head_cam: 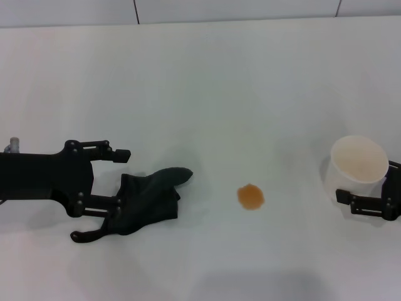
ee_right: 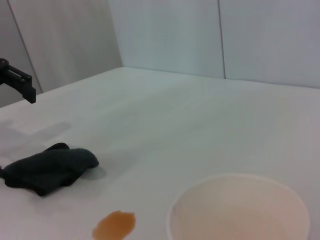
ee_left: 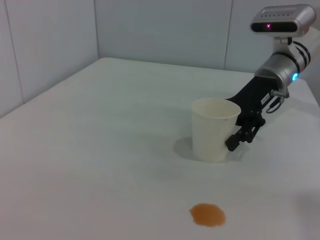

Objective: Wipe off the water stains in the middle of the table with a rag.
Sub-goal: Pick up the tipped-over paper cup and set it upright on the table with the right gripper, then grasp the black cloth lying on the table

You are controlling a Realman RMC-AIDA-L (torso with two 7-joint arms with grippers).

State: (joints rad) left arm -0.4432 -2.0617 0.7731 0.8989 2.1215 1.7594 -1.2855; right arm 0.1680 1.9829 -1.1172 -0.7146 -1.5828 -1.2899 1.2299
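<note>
The white table (head_cam: 207,81) meets pale wall panels at its far edge. Mid-table sits the orange water stain (head_cam: 250,197). Toward the left edge, the spread-fingered left gripper (head_cam: 103,194) hovers above the dark rag (head_cam: 150,200); near the right edge, the right gripper (head_cam: 366,202) clasps the cup (head_cam: 358,168).

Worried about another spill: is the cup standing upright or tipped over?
Upright. The cup stands on its base on the table, open rim upward, with the right tool at its side.

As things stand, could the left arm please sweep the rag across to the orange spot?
Probably yes. The left claw is open above the rag, and only bare table lies between it and the orange spot. The cup stands well beyond.
</note>
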